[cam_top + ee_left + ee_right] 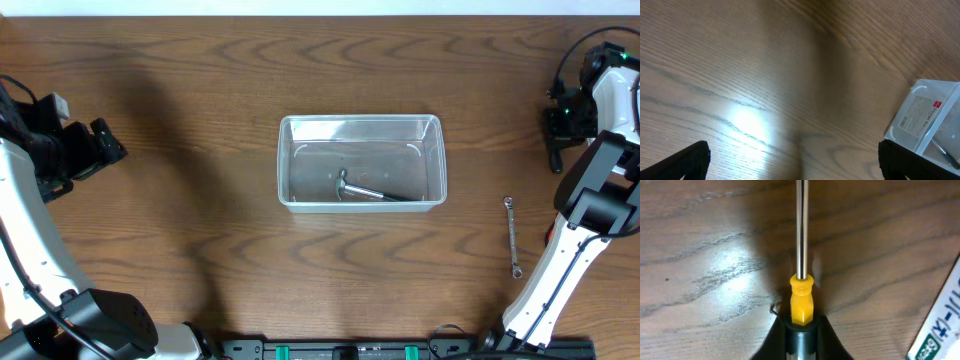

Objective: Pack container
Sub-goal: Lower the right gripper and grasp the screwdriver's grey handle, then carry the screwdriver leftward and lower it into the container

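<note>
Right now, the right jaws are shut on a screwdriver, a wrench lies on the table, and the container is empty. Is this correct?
Not fully. The container is not empty: the overhead view shows a small hammer-like tool lying inside it. The rest is correct: the right gripper has its jaws shut on the screwdriver, and the wrench lies on the table.

white printed label [918, 113] on the clear container [950, 90], right edge of the left wrist view, red mark at one corner, print too small to read, white box [942, 322] at lower right of the right wrist view, blue characters and green badge cut off, illegible
</note>
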Motion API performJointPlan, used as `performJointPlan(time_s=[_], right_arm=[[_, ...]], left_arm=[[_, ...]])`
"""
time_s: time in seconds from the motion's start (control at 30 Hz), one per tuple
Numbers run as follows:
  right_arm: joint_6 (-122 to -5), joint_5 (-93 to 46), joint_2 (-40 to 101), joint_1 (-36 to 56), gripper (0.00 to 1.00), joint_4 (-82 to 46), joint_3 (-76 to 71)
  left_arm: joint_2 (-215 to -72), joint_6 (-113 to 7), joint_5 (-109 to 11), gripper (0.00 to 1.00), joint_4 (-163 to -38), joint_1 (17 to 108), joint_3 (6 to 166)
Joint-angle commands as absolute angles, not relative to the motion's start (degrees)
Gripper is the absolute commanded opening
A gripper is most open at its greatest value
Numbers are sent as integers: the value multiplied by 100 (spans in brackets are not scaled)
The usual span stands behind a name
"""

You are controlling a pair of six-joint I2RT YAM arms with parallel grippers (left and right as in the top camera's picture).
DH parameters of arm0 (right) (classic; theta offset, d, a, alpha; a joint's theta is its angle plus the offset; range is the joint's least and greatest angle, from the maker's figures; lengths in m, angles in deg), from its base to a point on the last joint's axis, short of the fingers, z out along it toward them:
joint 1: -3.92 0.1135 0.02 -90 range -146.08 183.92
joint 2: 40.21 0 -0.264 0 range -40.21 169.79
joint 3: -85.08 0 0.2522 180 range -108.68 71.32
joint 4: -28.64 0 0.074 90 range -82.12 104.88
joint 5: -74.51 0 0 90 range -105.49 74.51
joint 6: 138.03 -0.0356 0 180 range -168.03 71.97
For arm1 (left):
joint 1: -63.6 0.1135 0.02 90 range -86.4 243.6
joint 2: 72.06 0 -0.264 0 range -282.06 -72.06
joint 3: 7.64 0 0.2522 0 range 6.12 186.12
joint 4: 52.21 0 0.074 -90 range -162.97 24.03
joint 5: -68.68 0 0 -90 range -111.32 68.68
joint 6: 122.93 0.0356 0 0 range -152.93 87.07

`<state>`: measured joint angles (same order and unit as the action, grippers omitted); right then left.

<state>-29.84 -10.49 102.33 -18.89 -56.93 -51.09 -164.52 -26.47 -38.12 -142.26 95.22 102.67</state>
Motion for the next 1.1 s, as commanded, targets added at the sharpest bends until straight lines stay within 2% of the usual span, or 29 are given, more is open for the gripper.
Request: performJointPlan(time_s=[0.0, 0.3, 0.53, 0.8, 1.07], right_arm=[[-3021, -1200, 10296, -1780, 1, -5726, -5297], [-2691, -1781, 9900, -1257, 1, -6412, -6606], [-1965, -2647, 9245, -296, 1, -7258, -7881], [-719, -2645, 8558, 1444, 1, -7789, -8010], [-418, -2533, 8571, 2640, 1, -8016, -7717]], left_arm=[[-16457, -2566, -3867, 98, -14242, 9546, 10267], [-16457, -2566, -3867, 98, -14239, 9546, 10267], [-16457, -2566, -3867, 98, -14239, 9546, 10267], [-16457, -2566, -3867, 98, -14239, 9546, 10267], [-16457, -2566, -3867, 98, -14242, 9546, 10267]])
